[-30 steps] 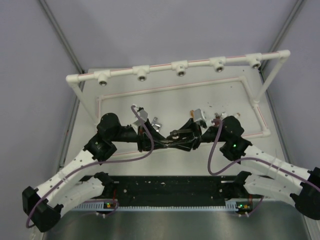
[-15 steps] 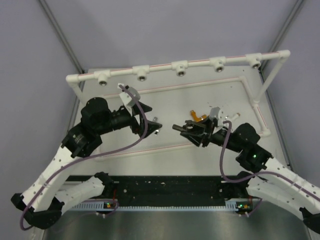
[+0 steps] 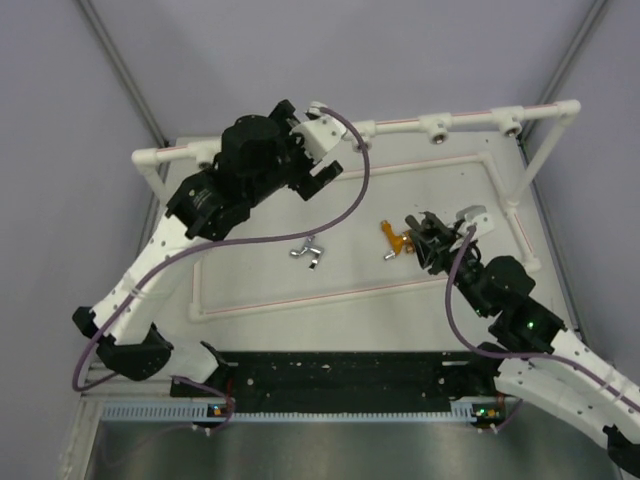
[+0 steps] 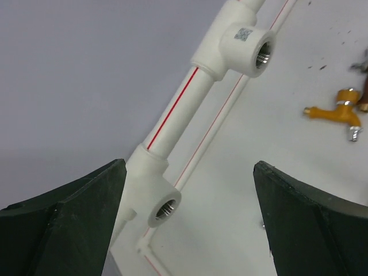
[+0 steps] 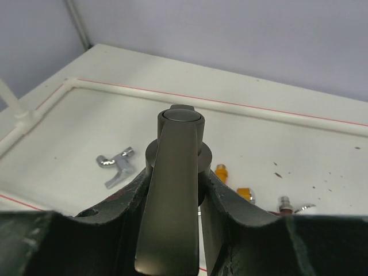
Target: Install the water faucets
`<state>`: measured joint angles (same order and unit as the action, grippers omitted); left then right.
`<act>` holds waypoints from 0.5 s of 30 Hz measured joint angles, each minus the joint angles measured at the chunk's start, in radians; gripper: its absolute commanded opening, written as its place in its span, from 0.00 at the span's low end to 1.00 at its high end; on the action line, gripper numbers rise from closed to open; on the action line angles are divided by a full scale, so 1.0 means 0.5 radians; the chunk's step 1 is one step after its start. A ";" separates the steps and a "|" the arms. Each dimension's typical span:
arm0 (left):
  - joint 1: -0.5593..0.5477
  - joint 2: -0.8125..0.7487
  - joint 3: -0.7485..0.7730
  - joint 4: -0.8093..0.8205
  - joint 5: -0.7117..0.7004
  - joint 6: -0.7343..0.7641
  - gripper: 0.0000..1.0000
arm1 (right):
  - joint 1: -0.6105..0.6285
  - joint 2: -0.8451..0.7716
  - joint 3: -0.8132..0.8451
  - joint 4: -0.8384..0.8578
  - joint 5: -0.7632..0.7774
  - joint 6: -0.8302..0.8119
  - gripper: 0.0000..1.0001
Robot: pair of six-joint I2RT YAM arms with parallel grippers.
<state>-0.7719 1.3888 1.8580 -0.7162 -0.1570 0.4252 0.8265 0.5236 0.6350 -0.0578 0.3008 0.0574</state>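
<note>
While L gripper [image 4: 190, 164] gapes, R gripper [image 5: 178, 173] clamps grey faucet [image 5: 169, 230].

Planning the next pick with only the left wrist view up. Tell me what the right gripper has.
Observer: The right gripper is shut on the dark grey faucet; its lever stands between the fingers.
Operator: Give me the silver one's place.
Observer: The silver faucet lies loose on the table, left of the orange-gold faucet and apart from it.
Operator: Report the far right of the rail.
Observer: The rightmost socket on the rail holds no faucet; its threaded hole is bare.
</note>
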 measured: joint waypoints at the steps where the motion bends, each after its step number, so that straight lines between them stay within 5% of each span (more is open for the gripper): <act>1: 0.019 0.035 0.008 -0.007 -0.023 0.096 0.99 | 0.000 0.002 0.007 -0.024 0.071 -0.008 0.00; 10: 0.410 0.311 0.188 -0.057 0.316 0.591 0.97 | -0.056 0.149 0.203 -0.124 0.444 -0.096 0.00; 15: 0.447 0.405 0.204 -0.056 0.529 0.745 0.88 | -0.500 0.303 0.395 -0.168 0.325 -0.051 0.00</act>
<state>-0.5484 1.5913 1.9598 -0.7441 0.1074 0.7979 0.5762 0.6750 0.8326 -0.1417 0.4633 0.0319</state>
